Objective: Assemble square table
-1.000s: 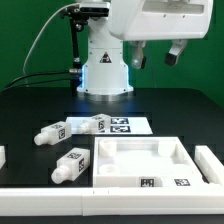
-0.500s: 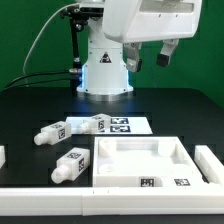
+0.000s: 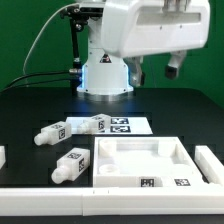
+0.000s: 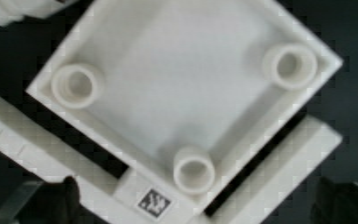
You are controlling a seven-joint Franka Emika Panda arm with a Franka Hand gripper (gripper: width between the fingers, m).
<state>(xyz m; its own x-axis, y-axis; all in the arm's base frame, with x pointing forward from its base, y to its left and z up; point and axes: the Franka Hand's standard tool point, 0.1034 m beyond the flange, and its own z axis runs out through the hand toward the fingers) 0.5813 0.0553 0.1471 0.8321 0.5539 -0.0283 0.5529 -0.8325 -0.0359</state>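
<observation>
Black worktop [image 3: 30,110] is carrying the large white plastic square panel [image 3: 140,158], rim up, near its edge closest to the exterior view, short white tagged legs [image 3: 53,133] beside it. We are holding our fingers [image 3: 173,68] wide apart, empty, high above. We are judging the panel light, stiff, slippery; its rim is offering purchase, bare worktop lying beyond the legs.
</observation>
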